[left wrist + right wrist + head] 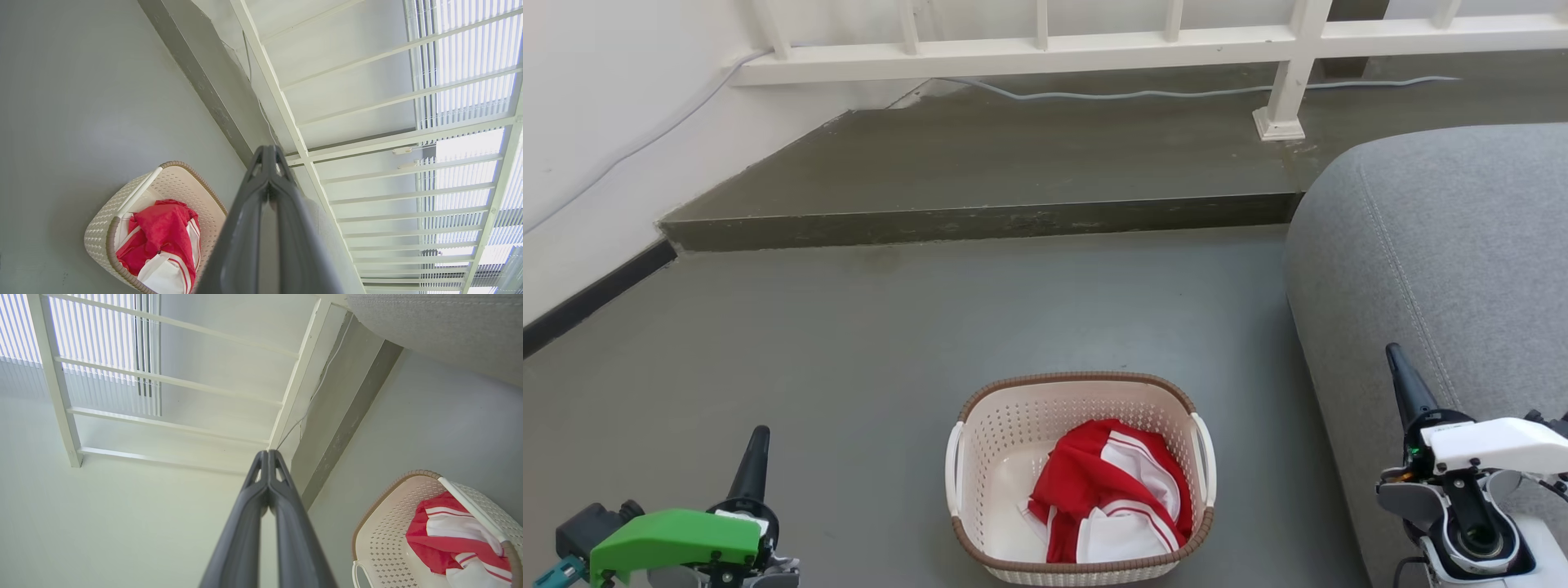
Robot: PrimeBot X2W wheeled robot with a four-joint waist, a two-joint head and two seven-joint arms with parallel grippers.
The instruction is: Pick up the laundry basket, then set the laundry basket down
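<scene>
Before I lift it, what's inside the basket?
A crumpled red and white garment lies in the basket, toward its right side. The left part of the basket's bottom is bare. Anything under the garment is covered.

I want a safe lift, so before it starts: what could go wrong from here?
The left gripper and right gripper are shut and apart from the basket; unless they open, they may push its handles rather than grip. The sofa is close on the right, so that arm could brush it. The red-and-white clothes lie toward one side, so the lift may tilt.
</scene>
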